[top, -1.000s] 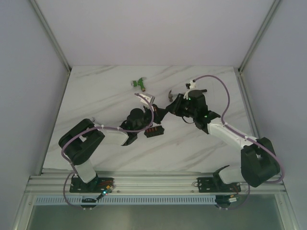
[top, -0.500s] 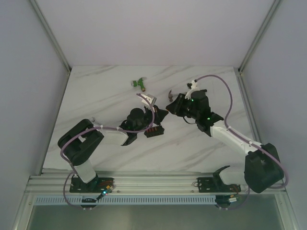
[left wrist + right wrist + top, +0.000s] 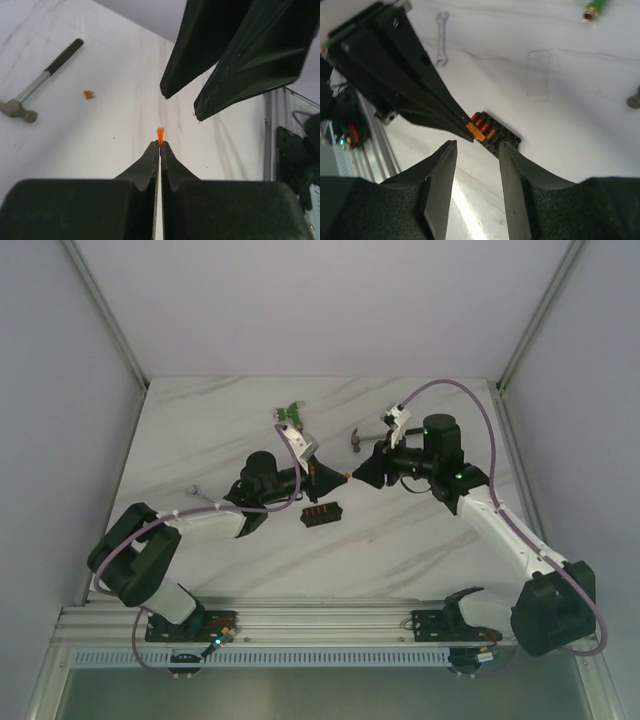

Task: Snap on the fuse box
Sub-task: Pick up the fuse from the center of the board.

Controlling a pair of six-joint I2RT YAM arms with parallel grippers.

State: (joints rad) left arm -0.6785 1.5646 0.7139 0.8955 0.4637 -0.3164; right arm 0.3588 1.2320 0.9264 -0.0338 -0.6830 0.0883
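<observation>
While the shut left claw (image 3: 160, 144) pinches an orange fuse (image 3: 160, 133) by its tip, the half-open, empty right claw (image 3: 477, 147) could knock it loose, short of the fuse box (image 3: 496, 133).

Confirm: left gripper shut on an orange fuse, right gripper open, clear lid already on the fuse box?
The lid part is wrong: in the right wrist view the clear lid lies on the table, apart from the uncovered fuse box. The left gripper is shut on the orange fuse and the right gripper is open.
</observation>
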